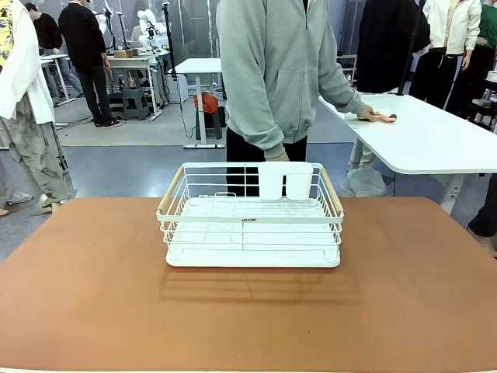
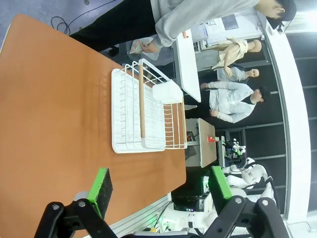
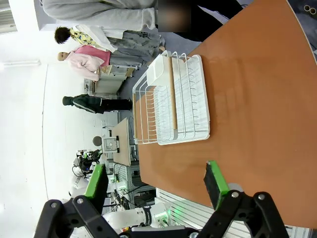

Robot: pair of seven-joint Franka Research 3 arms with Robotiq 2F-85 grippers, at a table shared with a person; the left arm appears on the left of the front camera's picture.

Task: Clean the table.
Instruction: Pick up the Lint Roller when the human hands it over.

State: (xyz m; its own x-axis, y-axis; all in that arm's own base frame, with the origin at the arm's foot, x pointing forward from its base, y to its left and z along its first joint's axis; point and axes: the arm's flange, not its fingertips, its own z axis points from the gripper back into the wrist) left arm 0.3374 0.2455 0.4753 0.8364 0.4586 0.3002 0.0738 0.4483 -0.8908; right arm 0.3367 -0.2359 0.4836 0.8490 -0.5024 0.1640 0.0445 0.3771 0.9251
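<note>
The table (image 1: 93,295) beneath and beyond left fingers (image 2: 101,191) and right fingers (image 3: 215,182), both pairs wide apart, empty.

The table (image 1: 85,311) is looking smooth and matte, while the dish rack (image 1: 250,220) is showing white coated wire, pale wooden handles (image 1: 170,191) and a plastic-looking white base tray (image 1: 252,261).

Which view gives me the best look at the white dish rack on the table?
The front view: the dish rack sits centred, level and whole, seen square-on from its long side. Both wrist views show the dish rack whole too, but rolled sideways and at an angle.
</note>
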